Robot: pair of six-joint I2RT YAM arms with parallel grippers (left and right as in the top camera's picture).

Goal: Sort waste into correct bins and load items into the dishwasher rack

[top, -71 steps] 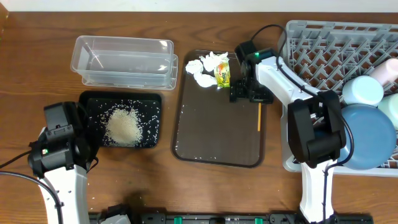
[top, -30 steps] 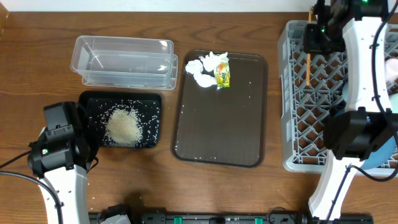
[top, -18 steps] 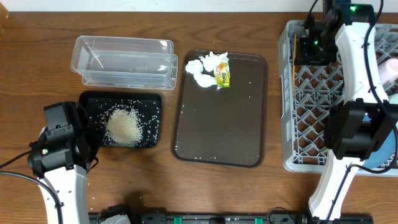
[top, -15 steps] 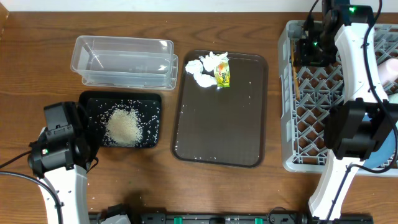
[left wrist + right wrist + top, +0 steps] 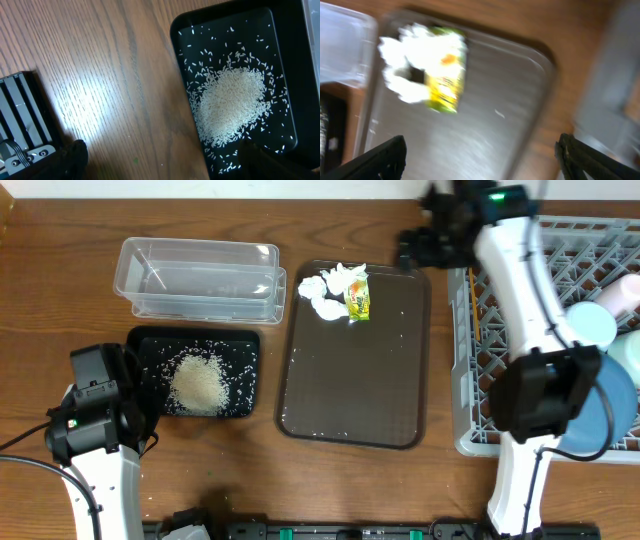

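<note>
My right gripper (image 5: 414, 247) (image 5: 485, 160) hovers open and empty over the far right corner of the brown tray (image 5: 385, 395), in a blurred wrist view. Crumpled white tissues (image 5: 328, 288) (image 5: 402, 67) and the yellow-green wrapper (image 5: 357, 301) (image 5: 445, 82) lie at the tray's far left. The thin yellow stick (image 5: 472, 302) lies inside the left edge of the grey dishwasher rack (image 5: 490, 395). My left gripper (image 5: 167, 167) is open over bare wood beside the black tray (image 5: 235, 345) (image 5: 285, 55), which holds a heap of rice (image 5: 197, 383) (image 5: 230, 105). The clear tub (image 5: 200, 277) stands behind it.
In the rack's right part sit a light-blue bowl (image 5: 588, 326), a dark-blue bowl (image 5: 610, 410), a mint-green bowl (image 5: 630, 352) and a pink cup (image 5: 625, 290). Scattered rice grains dot the brown tray. My left arm (image 5: 95, 415) stands at the table's front left.
The right gripper opened and let the yellow stick go at the rack's left edge, then swung left to the brown tray's far right corner. The left arm has not moved.
</note>
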